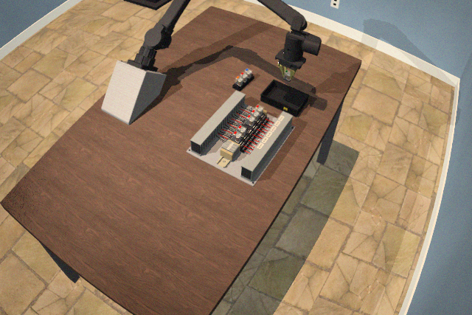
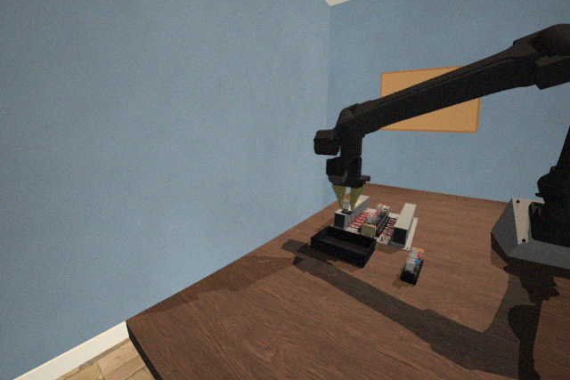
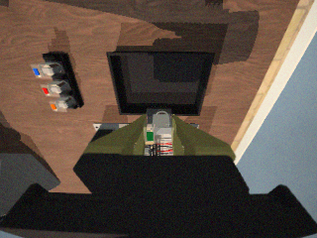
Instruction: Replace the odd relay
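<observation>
My gripper (image 1: 287,76) (image 2: 346,206) (image 3: 158,118) is shut on a grey relay with a green test button (image 3: 158,130). It hangs above the black tray (image 1: 284,97) (image 2: 341,244) (image 3: 160,81), over the tray's edge toward the panel. The relay panel (image 1: 243,128) (image 2: 382,222) lies on the table with a row of relays with red buttons (image 1: 251,115). A small black holder with three spare relays (image 1: 243,77) (image 2: 413,265) (image 3: 55,89) stands beside the tray; their buttons are blue, red and orange.
The arm's grey base (image 1: 131,88) (image 2: 525,233) stands at the table's left side in the top view. The table edge (image 3: 269,79) runs close beside the tray. Two long grey ducts (image 1: 219,122) (image 1: 266,147) flank the relay row.
</observation>
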